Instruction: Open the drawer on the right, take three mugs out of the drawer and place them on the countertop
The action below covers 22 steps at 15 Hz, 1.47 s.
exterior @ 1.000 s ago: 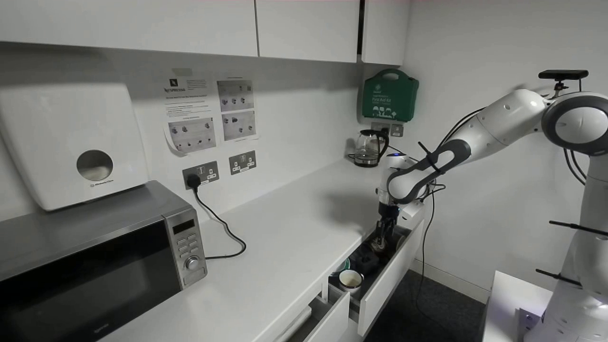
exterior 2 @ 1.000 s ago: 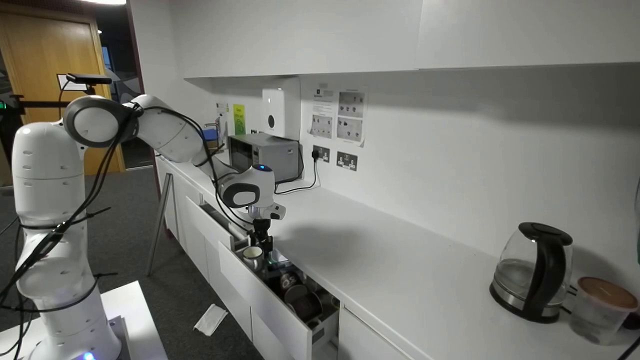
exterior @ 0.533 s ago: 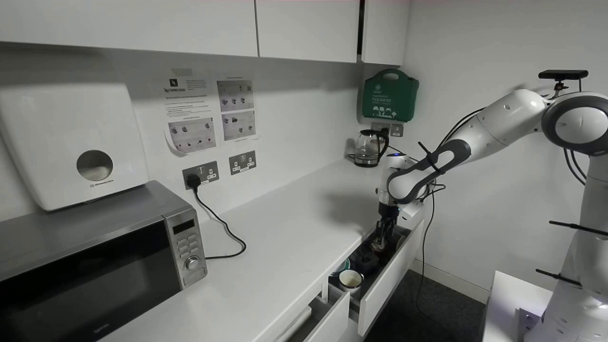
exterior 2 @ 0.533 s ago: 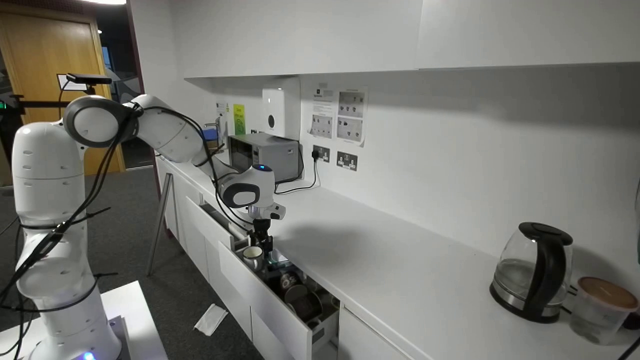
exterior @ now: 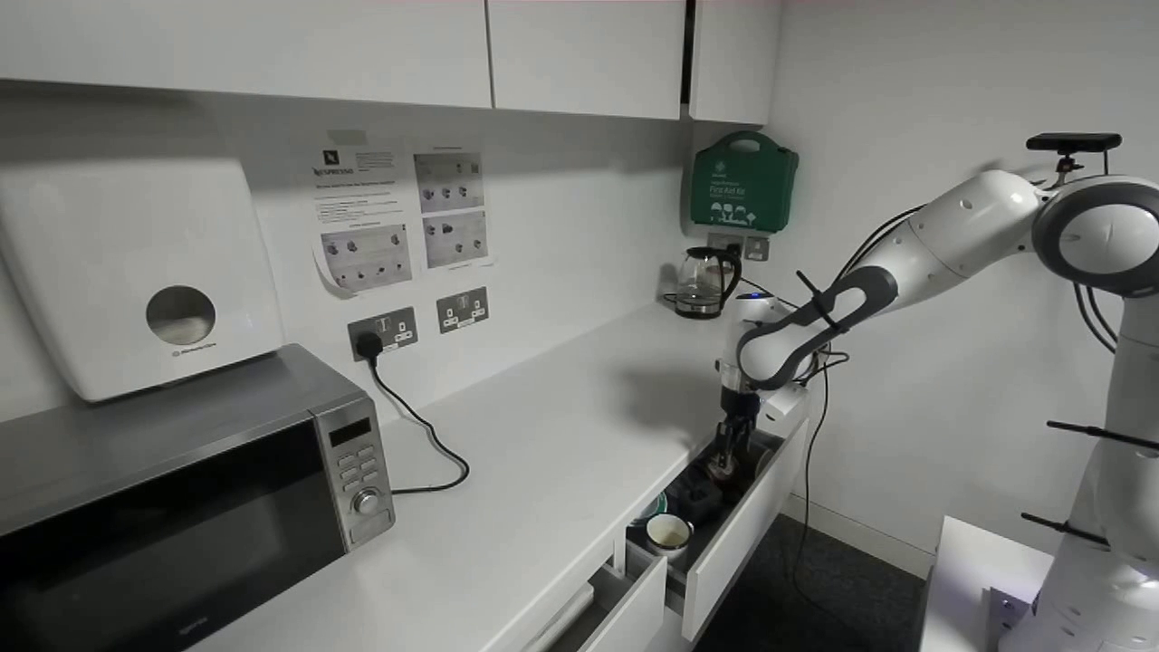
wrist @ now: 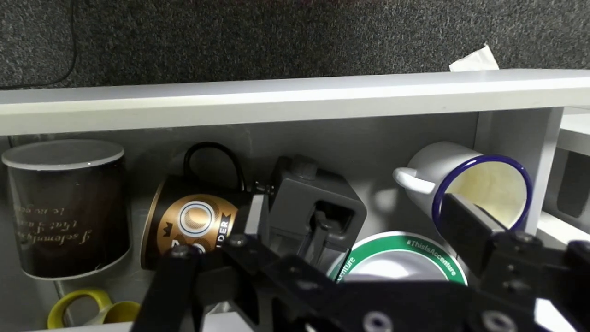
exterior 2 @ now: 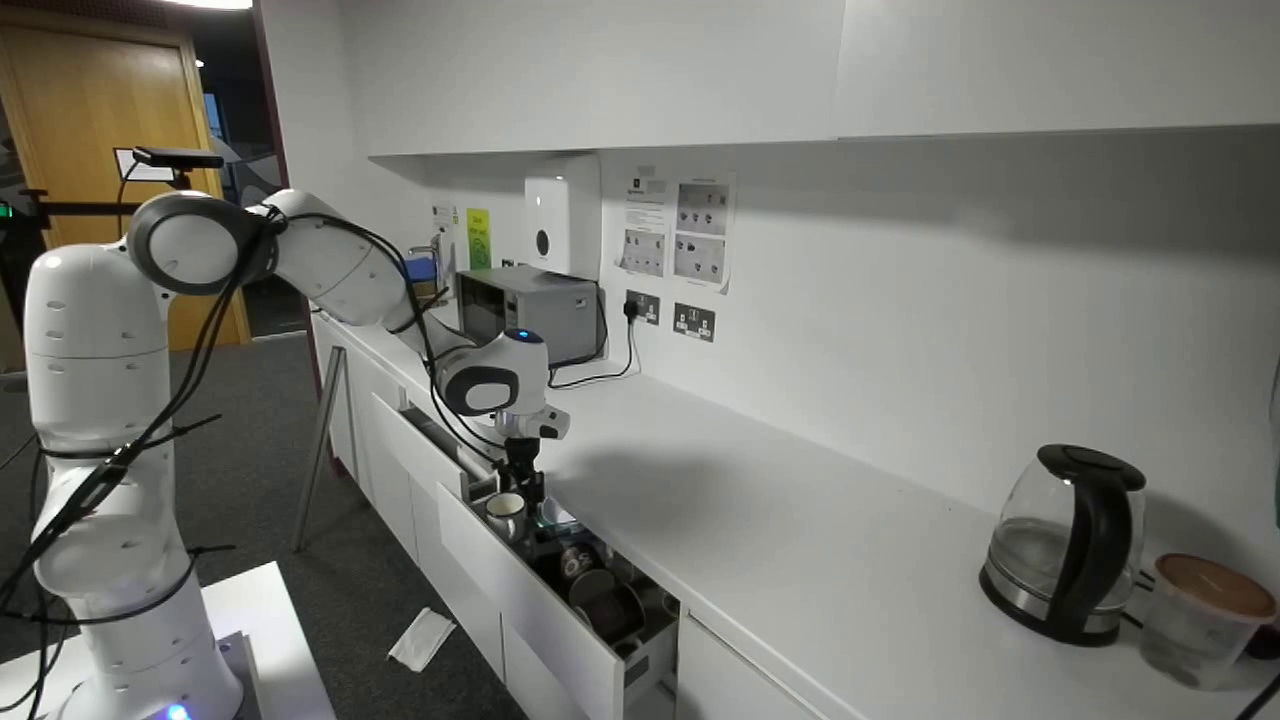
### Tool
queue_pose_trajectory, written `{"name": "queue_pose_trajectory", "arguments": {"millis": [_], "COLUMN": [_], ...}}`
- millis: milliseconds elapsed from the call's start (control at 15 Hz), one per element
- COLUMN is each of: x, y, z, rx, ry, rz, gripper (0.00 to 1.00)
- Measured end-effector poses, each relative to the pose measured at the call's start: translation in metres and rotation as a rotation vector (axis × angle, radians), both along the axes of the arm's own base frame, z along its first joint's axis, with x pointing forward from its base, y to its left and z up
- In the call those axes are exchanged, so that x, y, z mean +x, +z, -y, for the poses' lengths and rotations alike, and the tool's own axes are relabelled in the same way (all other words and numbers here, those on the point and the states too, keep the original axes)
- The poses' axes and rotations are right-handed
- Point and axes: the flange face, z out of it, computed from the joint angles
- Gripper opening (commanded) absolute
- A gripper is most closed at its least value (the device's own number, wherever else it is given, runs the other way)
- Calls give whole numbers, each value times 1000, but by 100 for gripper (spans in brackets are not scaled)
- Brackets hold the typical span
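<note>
White mug (wrist: 454,177) upright in the open drawer (exterior: 747,534), yellow mug (wrist: 123,311) toward its opposite end. Gripper (wrist: 362,216) hangs between them, spread wide, nothing held. Drawer step's done; no mug visible on the countertop (exterior 2: 780,520), so probably all three to go.

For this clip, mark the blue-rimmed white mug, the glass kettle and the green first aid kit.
Blue-rimmed white mug (wrist: 474,184), wrist view: its pale inner wall.
Glass kettle (exterior 2: 1034,540), in an exterior view: its clear side wall.
Green first aid kit (exterior: 742,188), in an exterior view: its front face.
</note>
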Motion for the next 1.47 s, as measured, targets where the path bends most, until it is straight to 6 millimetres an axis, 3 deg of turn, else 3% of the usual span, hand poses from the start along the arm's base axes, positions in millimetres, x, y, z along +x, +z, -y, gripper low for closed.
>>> {"name": "queue_pose_trajectory", "arguments": {"millis": [333,1133,1467], "x": [-3,-21,-33], "y": [-7,-76,-85], "z": [0,40,49], "rx": [35,136,172], "ry": [-32,-1,-48], "rz": [-12,18,-92], "gripper": [100,100,100]}}
